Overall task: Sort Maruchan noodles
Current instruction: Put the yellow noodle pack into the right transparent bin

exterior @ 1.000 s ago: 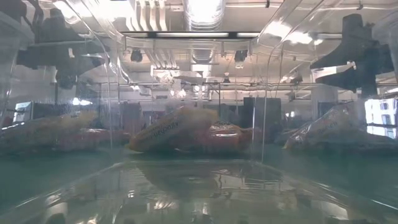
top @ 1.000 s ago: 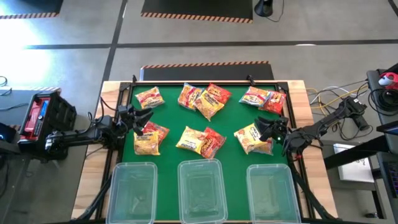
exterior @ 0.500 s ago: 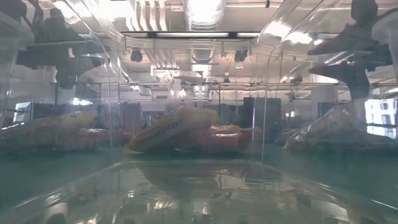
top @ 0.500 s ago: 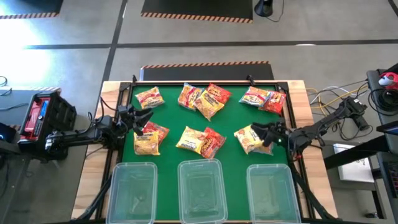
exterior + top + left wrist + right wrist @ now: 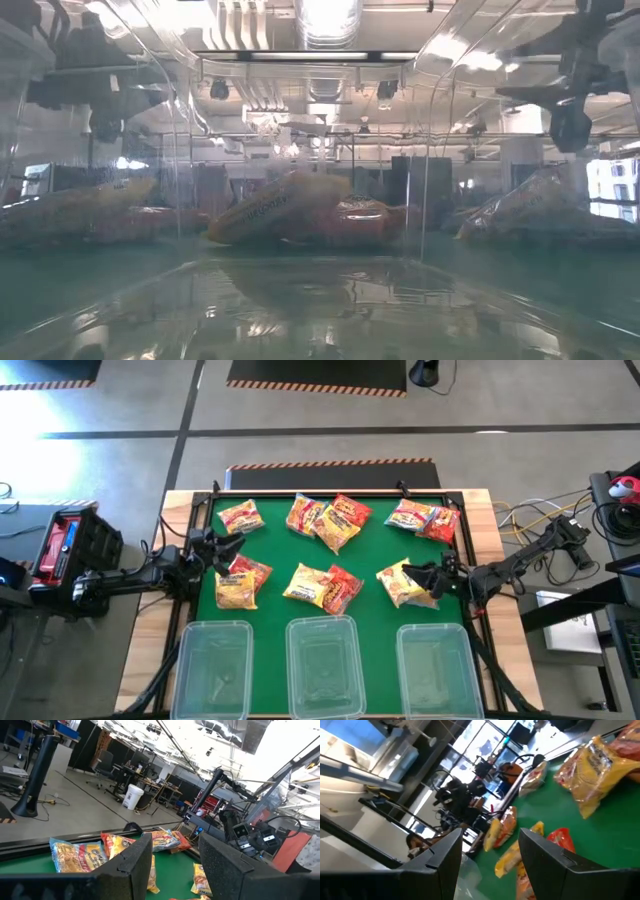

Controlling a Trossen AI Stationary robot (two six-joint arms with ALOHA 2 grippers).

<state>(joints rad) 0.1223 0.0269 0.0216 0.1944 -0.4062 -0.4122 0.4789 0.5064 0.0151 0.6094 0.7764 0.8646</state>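
Observation:
Several Maruchan noodle packets in red, yellow and orange lie flat on the green mat [image 5: 275,550]. There is one far left [image 5: 240,516], a cluster [image 5: 330,518], a far-right pair [image 5: 425,518], a left pair [image 5: 240,582], a middle pair [image 5: 322,586] and a right pile [image 5: 400,586]. My left gripper [image 5: 230,548] hovers open just beyond the left pair; its wrist view [image 5: 175,855] looks over packets [image 5: 75,855]. My right gripper [image 5: 417,574] hangs open over the right pile, above it in the low view [image 5: 572,125]; its wrist view [image 5: 490,855] shows packets [image 5: 592,767] ahead.
Three clear plastic bins stand along the near edge: left [image 5: 213,665], middle [image 5: 323,665], right [image 5: 437,668]. The low view looks through a bin wall [image 5: 180,150]. A raised frame [image 5: 330,492] borders the mat. Cables and equipment lie off the table's right side [image 5: 560,530].
My right gripper has turned at the wrist, its fingers still pointing about level in the low view. It has shifted a little toward the near edge over the right pile. The packets and my left arm have stayed where they were.

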